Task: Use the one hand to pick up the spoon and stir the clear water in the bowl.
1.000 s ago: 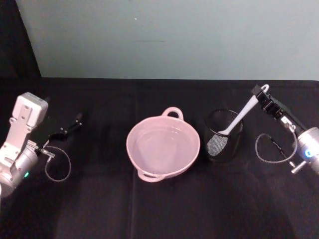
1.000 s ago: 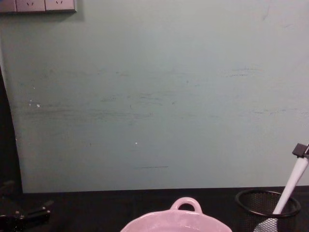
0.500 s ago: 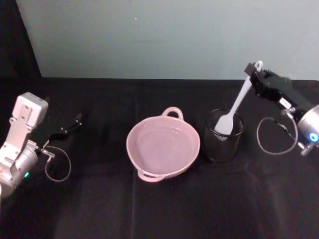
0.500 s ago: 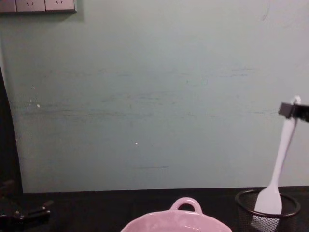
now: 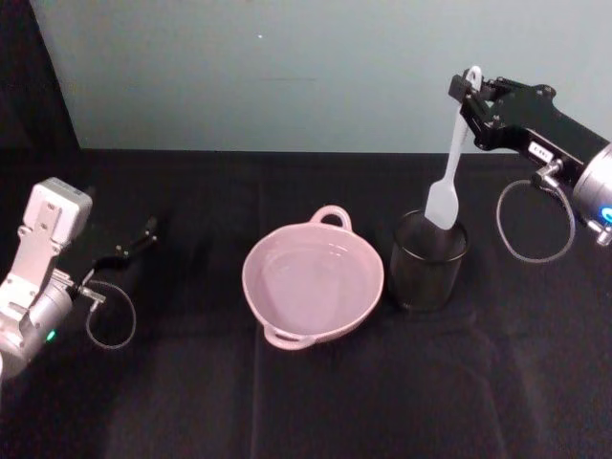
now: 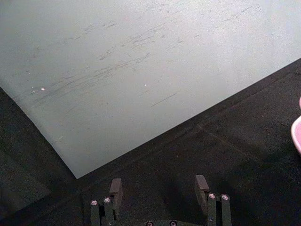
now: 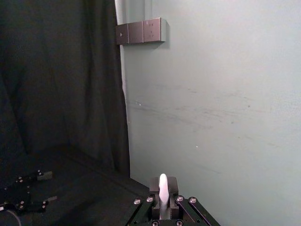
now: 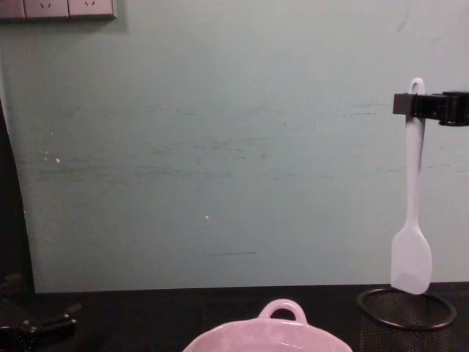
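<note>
Holding the spoon (image 5: pixel 447 172) over the mesh cup (image 5: pixel 421 282), stirring not yet begun

The right claw (image 5: pixel 470 96) is clamped on the top of the white spoon's handle. The spoon hangs upright with its flat head just at the rim of the black cup. The pick-up looks done. Carrying the spoon across and stirring are left. The pink bowl (image 5: pixel 249 277) sits on the dark surface (image 5: pixel 191 382) just beside the cup, on the robot's left of it, and holds clear water. The left claw (image 6: pixel 158 186) is parked far left, its fingers apart.

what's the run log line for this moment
right gripper: shut on spoon handle end | spoon: upright, head at mesh cup mouth | bowl: no spoon in it | left gripper: open, parked left
</note>
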`<state>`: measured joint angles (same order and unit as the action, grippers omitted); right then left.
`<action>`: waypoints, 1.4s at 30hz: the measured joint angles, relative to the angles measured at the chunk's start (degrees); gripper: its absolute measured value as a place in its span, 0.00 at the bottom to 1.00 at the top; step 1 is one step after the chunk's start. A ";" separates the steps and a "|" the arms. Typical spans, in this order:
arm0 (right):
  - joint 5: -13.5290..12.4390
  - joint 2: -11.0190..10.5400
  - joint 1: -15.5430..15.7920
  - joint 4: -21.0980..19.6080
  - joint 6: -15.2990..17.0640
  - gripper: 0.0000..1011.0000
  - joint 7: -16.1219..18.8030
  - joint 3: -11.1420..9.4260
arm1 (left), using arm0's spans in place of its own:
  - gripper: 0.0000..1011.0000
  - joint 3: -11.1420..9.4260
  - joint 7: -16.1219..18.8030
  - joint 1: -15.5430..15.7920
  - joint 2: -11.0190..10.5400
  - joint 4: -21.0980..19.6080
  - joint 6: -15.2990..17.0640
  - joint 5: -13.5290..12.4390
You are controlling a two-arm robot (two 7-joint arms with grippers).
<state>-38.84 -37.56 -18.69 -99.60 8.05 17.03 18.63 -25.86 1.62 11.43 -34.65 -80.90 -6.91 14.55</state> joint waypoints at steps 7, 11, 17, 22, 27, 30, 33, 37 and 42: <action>0.15 0.09 -0.09 -0.01 0.34 0.11 -0.03 -0.02 | 1.00 0.00 0.00 0.00 0.00 0.00 0.00 0.00; -0.01 0.16 0.04 0.13 0.17 0.11 -0.03 -0.05 | 1.00 0.00 0.00 0.00 0.00 0.00 0.00 0.00; -0.26 0.20 0.18 0.28 -0.04 0.11 -0.03 -0.08 | 1.00 0.00 0.00 0.00 0.00 0.00 0.00 0.00; -0.36 0.23 0.24 0.35 -0.15 0.11 -0.03 -0.11 | 1.00 0.00 0.00 0.00 0.00 0.00 0.00 0.00; -0.06 0.34 0.68 -0.24 -0.39 0.11 0.06 -0.49 | 1.00 0.00 0.00 0.00 0.00 0.00 0.00 0.00; 0.09 0.98 1.45 -1.31 -0.85 0.11 0.21 -0.82 | 1.00 0.00 0.00 0.00 0.00 -0.01 0.00 0.00; 0.35 1.94 1.64 -2.28 -1.02 0.11 0.70 -0.77 | 1.00 0.00 0.00 0.00 0.00 -0.01 0.00 0.00; 0.93 3.63 1.10 -2.47 -1.22 0.11 1.91 0.33 | 1.00 0.00 0.00 0.00 0.00 0.00 0.00 0.00; 2.43 6.26 -0.76 -0.58 -1.69 0.11 4.21 3.36 | 1.00 0.00 0.00 0.00 0.00 -0.01 0.00 0.00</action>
<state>-36.41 -31.29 -19.45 -100.18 6.36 21.24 21.99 -25.86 1.62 11.43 -34.65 -80.90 -6.91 14.55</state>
